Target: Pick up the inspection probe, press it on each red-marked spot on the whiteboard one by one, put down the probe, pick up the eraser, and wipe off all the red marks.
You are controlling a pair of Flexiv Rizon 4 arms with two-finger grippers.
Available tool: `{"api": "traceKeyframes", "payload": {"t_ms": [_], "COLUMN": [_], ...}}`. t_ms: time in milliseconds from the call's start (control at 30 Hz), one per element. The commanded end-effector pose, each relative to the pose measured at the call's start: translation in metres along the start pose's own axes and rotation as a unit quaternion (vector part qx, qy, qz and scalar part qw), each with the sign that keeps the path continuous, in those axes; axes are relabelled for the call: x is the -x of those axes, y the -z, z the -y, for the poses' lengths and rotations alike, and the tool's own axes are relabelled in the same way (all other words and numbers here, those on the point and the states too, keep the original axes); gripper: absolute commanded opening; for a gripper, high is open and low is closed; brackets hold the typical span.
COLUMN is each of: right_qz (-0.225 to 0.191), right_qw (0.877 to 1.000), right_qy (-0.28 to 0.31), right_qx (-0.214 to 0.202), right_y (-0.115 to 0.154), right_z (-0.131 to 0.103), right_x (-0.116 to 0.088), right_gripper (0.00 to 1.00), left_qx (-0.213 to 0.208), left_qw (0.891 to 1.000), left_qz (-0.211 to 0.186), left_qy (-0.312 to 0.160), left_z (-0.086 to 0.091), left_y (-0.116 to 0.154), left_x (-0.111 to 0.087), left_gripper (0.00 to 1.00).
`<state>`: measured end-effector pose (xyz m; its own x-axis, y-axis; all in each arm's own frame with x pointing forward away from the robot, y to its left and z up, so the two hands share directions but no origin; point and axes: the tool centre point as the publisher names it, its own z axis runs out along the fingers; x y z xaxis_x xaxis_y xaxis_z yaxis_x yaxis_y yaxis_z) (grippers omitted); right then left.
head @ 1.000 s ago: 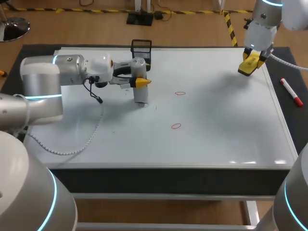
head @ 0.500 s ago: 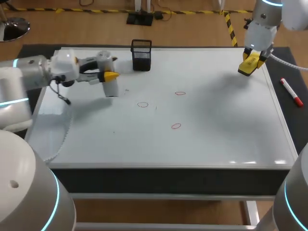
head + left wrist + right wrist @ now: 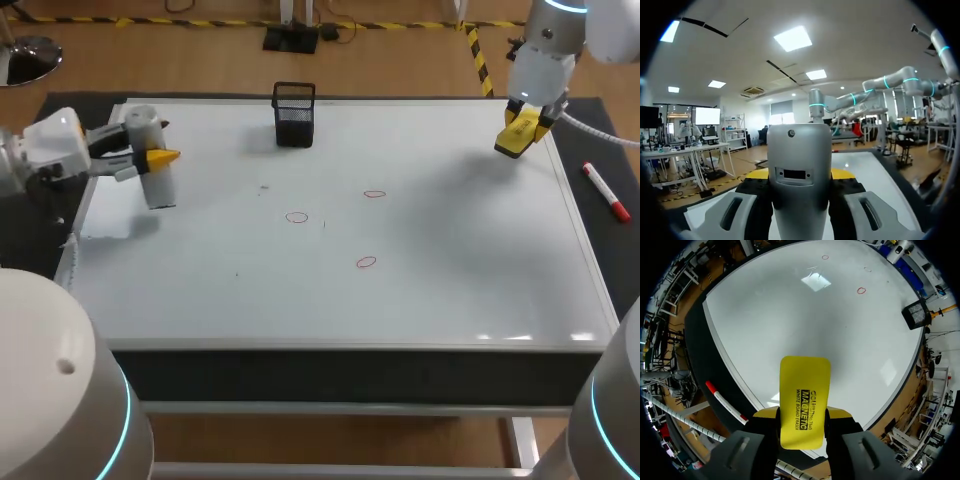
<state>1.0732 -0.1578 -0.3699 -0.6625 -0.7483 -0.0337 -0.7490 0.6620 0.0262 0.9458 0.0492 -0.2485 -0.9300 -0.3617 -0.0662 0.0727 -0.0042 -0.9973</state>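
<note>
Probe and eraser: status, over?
Left hand shut on probe, at whiteboard's left edge. Right hand shut on eraser, far right. Three red marks unwiped. Pen holder clear of marks.

Between my left jaws the probe (image 3: 800, 170) was silver-grey. My right jaws held a yellow eraser (image 3: 804, 400) with black lettering. Ahead of them the whiteboard (image 3: 790, 315) was white, its marks (image 3: 861, 290) red, the mesh holder (image 3: 916, 315) black.

Glossy smooth whiteboard (image 3: 450, 280), satin silvery probe (image 3: 800, 170), black wire-mesh holder (image 3: 294, 115), matt yellow eraser (image 3: 804, 400)
</note>
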Motion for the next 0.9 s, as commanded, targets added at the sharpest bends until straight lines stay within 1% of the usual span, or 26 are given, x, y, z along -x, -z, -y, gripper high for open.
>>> {"api": "traceKeyframes", "payload": {"t_ms": [33,200,567,633,667,767,833,867,900], "right_qz": [-0.001,-0.001,-0.001,0.005,0.005,0.01,0.027,0.021,0.022], "right_qw": [1.0,1.0,1.0,0.999,0.999,0.995,0.993,0.99,0.989], "right_qy": [0.001,0.001,0.001,0.036,0.052,0.097,0.114,0.136,0.149], "right_qx": [0.0,0.0,0.0,-0.003,-0.009,-0.007,0.012,0.005,0.006], "right_y": [0.001,0.001,0.001,0.006,0.007,0.006,0.005,0.004,0.004], "right_z": [0.001,0.001,0.001,-0.02,-0.032,-0.07,-0.094,-0.107,-0.12], "right_x": [0.0,0.0,0.0,0.012,0.018,0.035,0.045,0.05,0.054], "right_gripper": [0.0,0.0,0.0,0.0,0.0,0.0,0.0,0.0,0.0], "left_qx": [0.0,-0.001,-0.001,-0.001,-0.001,-0.001,-0.001,-0.001,-0.001], "left_qw": [1.0,1.0,1.0,1.0,1.0,1.0,1.0,1.0,1.0], "left_qz": [0.015,0.028,0.028,0.028,0.028,0.028,0.028,0.028,0.028], "left_qy": [0.003,0.013,0.013,0.013,0.013,0.013,0.013,0.013,0.013], "left_z": [0.001,0.0,0.0,0.0,0.0,0.0,0.0,0.0,0.0], "left_y": [0.011,0.022,0.022,0.022,0.022,0.022,0.022,0.022,0.022], "left_x": [-0.001,0.005,0.005,0.005,0.005,0.005,0.005,0.005,0.005], "left_gripper": [0.0,0.0,0.0,0.0,0.0,0.0,0.0,0.0,0.0]}}
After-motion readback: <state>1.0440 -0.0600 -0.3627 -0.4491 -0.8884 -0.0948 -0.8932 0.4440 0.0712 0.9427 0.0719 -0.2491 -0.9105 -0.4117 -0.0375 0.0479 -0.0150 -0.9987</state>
